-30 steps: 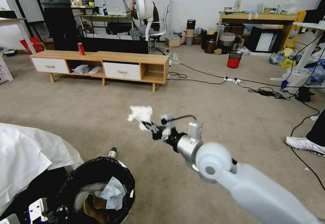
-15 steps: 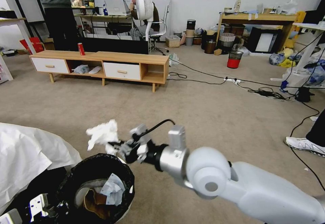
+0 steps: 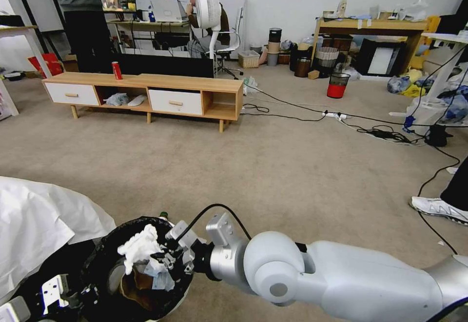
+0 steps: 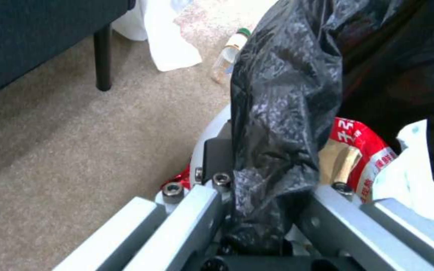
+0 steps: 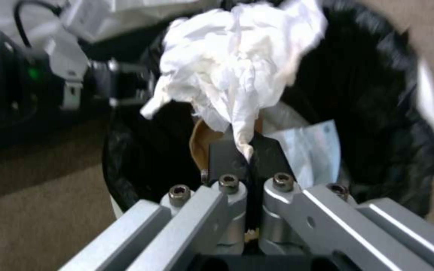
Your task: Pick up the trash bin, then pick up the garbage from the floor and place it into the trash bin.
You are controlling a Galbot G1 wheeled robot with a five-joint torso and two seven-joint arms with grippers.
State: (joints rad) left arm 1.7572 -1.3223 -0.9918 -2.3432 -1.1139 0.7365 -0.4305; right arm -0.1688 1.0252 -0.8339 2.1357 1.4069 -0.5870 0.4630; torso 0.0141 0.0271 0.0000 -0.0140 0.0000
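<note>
Right gripper (image 3: 163, 256): jaws pinched tight on a crumpled white tissue (image 3: 139, 246). It hangs right over the mouth of the trash bin (image 3: 105, 244).
Tissue: above the bin's opening, not let go yet. In the right wrist view the tissue (image 5: 232, 71) sticks up from the black pads, w/ the bin's black bag (image 5: 378, 124) all around behind it.
Left gripper (image 4: 257, 210): clamped on the bin's rim and black bag (image 4: 287, 94), holding the bin up near the robot's left side.
Bin: off the floor it seems, so the pick-up part looks done.
Inside the bin: a red-white packet (image 4: 365, 150), a tan cardboard bit (image 3: 139, 288) and a white tissue (image 3: 161, 280) already lie in there.
Done so far: bin is held, some litter is in.
Left to do: drop this tissue in. Also a clear bottle w/ green cap (image 4: 229, 56) lies on the carpet just beside the bin; only its green cap (image 3: 164, 214) peeks over the rim in the head view. That one probably needs picking up too.
</note>
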